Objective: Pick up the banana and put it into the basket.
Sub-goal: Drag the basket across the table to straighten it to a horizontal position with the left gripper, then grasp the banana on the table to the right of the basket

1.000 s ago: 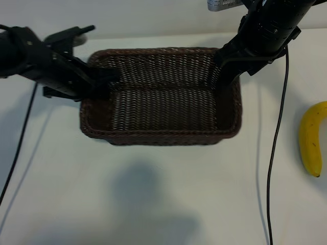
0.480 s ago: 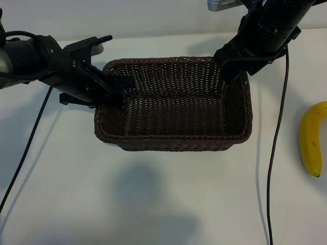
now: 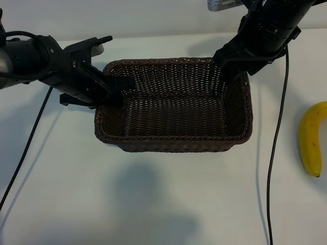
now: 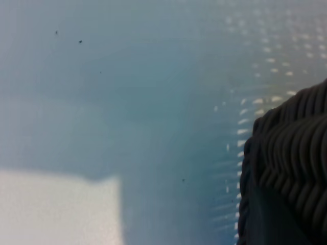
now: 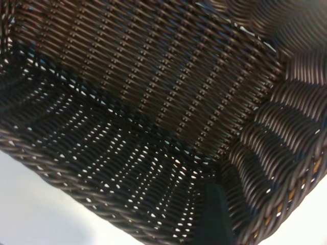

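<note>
Banana (image 3: 311, 139) on table (image 3: 153, 204), right of basket (image 3: 173, 145).

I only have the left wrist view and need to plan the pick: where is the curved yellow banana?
Observer: The curved yellow banana lies on the white table, to the right of the dark brown woven wicker basket and apart from it.
Operator: Is my left gripper on the basket?
Observer: Yes, the left gripper pinches its left wall.
Operator: And the right gripper?
Observer: The right gripper is open at the basket's far right corner, nowhere near the banana.
</note>
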`<state>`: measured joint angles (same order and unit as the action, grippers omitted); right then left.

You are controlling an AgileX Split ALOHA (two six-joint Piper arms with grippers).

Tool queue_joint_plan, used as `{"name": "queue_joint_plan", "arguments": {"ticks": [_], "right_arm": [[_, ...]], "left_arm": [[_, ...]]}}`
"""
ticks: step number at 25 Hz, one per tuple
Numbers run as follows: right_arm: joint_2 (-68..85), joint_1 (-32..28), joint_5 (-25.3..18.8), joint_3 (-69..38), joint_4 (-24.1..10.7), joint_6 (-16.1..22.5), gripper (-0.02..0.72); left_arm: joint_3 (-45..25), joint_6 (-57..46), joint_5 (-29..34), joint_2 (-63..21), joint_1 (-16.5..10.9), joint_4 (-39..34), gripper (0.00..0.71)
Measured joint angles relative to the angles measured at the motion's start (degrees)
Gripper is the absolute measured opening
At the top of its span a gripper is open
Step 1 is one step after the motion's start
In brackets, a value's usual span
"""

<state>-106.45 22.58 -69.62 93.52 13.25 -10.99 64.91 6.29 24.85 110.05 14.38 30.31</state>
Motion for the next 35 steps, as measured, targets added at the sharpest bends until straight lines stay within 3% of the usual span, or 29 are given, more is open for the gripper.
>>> {"name": "queue_joint_plan", "arguments": {"ticks": [2,8,12,35], "right_arm": [[0.0,0.0,0.0,0.0,0.0,0.0,0.532],[0.0,0.0,0.0,0.0,0.0,0.0,0.532],[0.0,0.0,0.0,0.0,0.0,0.0,0.532],[0.0,0.0,0.0,0.0,0.0,-0.05,0.532]], "left_arm": [[0.0,-0.06,-0.01,0.0,0.0,0.2,0.216],[0.06,-0.41,0.06,0.0,0.0,1.15,0.523],[0.11,-0.51,0.95,0.0,0.0,1.15,0.628],[0.11,-0.64,7.55,-7.27,-0.29,-2.8,0.61]]}}
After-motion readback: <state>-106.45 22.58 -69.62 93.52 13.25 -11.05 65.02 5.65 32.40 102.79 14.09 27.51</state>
